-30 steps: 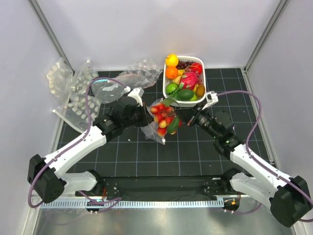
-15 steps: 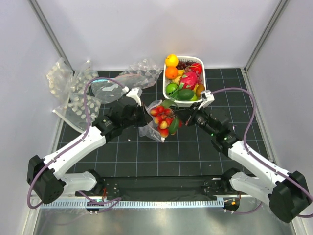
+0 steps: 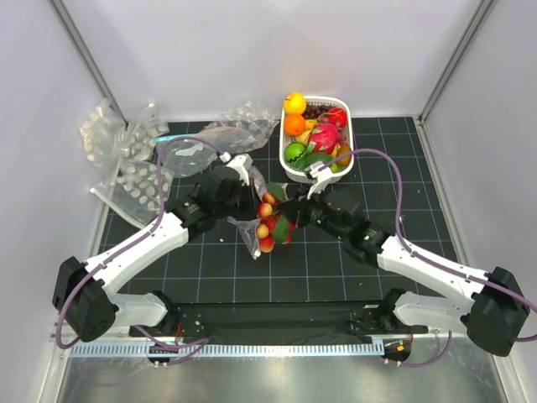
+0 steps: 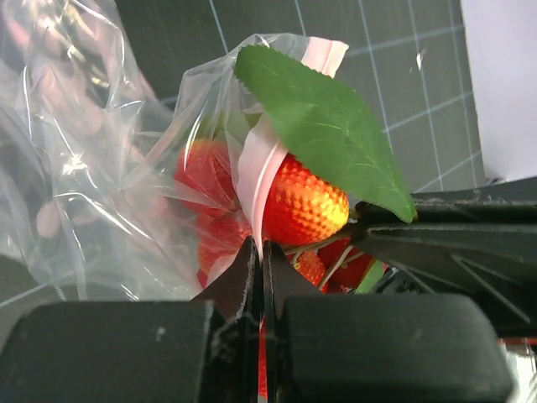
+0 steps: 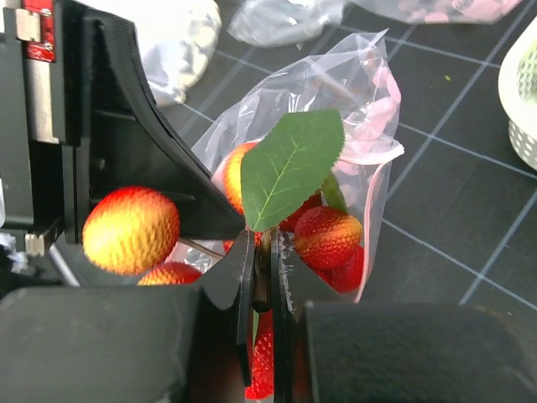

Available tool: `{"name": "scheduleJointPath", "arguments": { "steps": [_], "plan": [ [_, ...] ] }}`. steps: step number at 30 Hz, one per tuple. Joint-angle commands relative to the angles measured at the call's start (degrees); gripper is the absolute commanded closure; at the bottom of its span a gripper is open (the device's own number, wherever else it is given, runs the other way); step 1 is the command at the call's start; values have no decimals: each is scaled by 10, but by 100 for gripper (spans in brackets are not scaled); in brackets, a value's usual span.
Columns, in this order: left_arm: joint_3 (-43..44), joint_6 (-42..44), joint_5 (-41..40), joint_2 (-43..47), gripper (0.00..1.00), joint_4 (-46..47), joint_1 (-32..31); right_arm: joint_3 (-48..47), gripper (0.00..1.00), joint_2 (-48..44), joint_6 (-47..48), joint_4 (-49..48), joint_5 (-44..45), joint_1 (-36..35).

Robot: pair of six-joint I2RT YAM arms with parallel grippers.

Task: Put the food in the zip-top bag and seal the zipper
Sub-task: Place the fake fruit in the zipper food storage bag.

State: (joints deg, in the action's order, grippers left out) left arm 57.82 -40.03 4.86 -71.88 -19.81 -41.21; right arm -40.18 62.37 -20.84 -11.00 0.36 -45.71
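The zip-top bag (image 3: 249, 228) hangs mouth-up over the mat between both arms. My left gripper (image 4: 258, 252) is shut on its pinkish zipper (image 4: 260, 164) strip at the mouth edge. The food in hand is a bunch of red lychees (image 3: 270, 220) with a green leaf (image 5: 289, 168). It sits partly inside the bag (image 5: 369, 92), and some lychees (image 4: 306, 201) show through the plastic. My right gripper (image 5: 264, 243) is shut on the bunch's brown stem just below the leaf. The two grippers (image 3: 281, 206) nearly touch. A pink dragon fruit (image 3: 325, 134) lies in the basket.
A white basket (image 3: 319, 97) of toy fruit stands at the back, just behind my right wrist. Spare clear bags lie piled at the left (image 3: 126, 164), and crumpled ones (image 3: 239, 122) at the back centre. Grey walls close in on both sides.
My right arm has swung left and carried the lychee bunch down into the bag's mouth. The left gripper has kept its hold on the bag edge and shifted slightly right.
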Motion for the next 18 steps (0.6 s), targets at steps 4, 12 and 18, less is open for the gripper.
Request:
{"name": "scheduleJointPath", "arguments": {
  "steps": [4, 12, 18],
  "plan": [
    [14, -2, 80, -17, 100, 44, 0, -46, 99, 41, 26, -2, 61, -16],
    [-6, -10, 72, 26, 100, 63, 0, -78, 99, 120, 0, 14, 84, -17],
    [-10, -9, 81, 33, 100, 66, 0, -93, 99, 144, -6, 23, 91, -17]
  ]
}}
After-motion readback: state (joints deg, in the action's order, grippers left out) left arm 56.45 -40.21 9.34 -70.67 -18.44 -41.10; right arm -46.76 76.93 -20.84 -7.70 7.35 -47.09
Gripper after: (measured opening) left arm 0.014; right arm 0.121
